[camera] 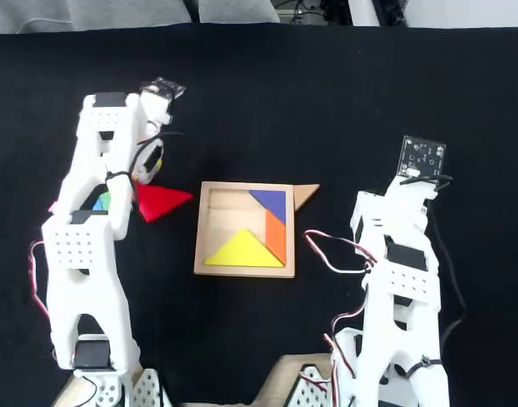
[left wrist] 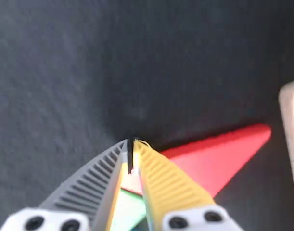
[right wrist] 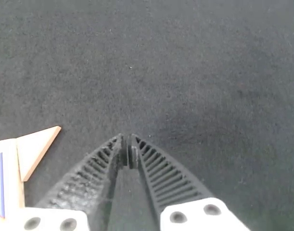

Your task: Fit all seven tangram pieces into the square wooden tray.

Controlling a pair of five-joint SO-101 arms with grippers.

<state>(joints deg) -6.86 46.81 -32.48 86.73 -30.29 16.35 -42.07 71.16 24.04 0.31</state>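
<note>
The square wooden tray [camera: 205, 229] lies mid-table and holds a blue piece [camera: 272, 203], an orange piece [camera: 276, 235] and a yellow triangle [camera: 238, 250]. Left of it a red triangle [camera: 161, 202] lies on the cloth. My left gripper [left wrist: 131, 154] is shut, its tips together at the red triangle's [left wrist: 209, 159] edge, with a green piece [left wrist: 127, 211] showing behind the fingers. A plain wooden triangle [camera: 305, 195] rests by the tray's far right corner. My right gripper [right wrist: 127, 151] is shut over bare cloth, a short way from that wooden triangle [right wrist: 35, 147].
Black cloth covers the table. More coloured pieces [camera: 101, 202] lie partly hidden under the left arm. The tray's pale edge [left wrist: 291, 110] shows in the left wrist view. Both arm bases stand at the near edge, and a board [camera: 421, 157] sits on the right arm.
</note>
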